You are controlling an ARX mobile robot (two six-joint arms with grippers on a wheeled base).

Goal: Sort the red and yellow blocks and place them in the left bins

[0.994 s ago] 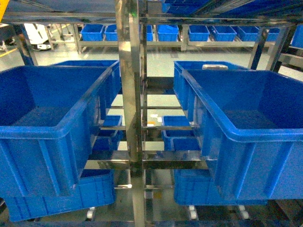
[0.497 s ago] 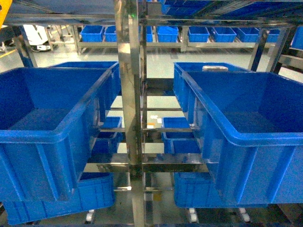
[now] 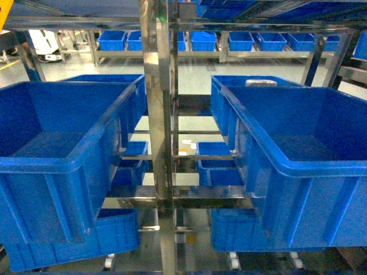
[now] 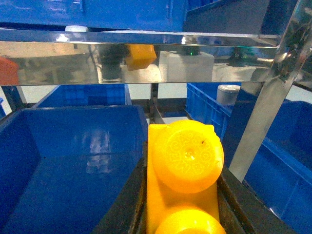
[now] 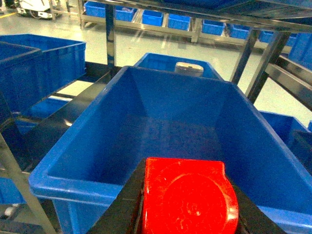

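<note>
Item 1. Yellow brick [image 4: 183,180]: two-stud, clamped between the dark jaws of the left gripper [image 4: 181,195], studs facing the wrist camera. It hangs near the right-hand rim of the left crate [image 4: 73,161], whose floor shows bare; held high, presumably so it can clear the rim before release.

Item 2. Red brick [image 5: 187,195]: single-stud, pinched by the right gripper [image 5: 185,200], poised at the near rim of the right crate [image 5: 161,126] (not the side the task names, so this one likely has to travel across the steel upright [image 3: 157,103]).

Item 3. Crates, head view: left crate [image 3: 57,143] and right crate [image 3: 298,149] flank the steel upright, each on a shelf rail; neither arm shows in this view.

Item 4. White cylinder [image 5: 189,68]: rests in the crate behind the right crate; identity unclear.

Status: both bricks carried, neither yet deposited.
</note>
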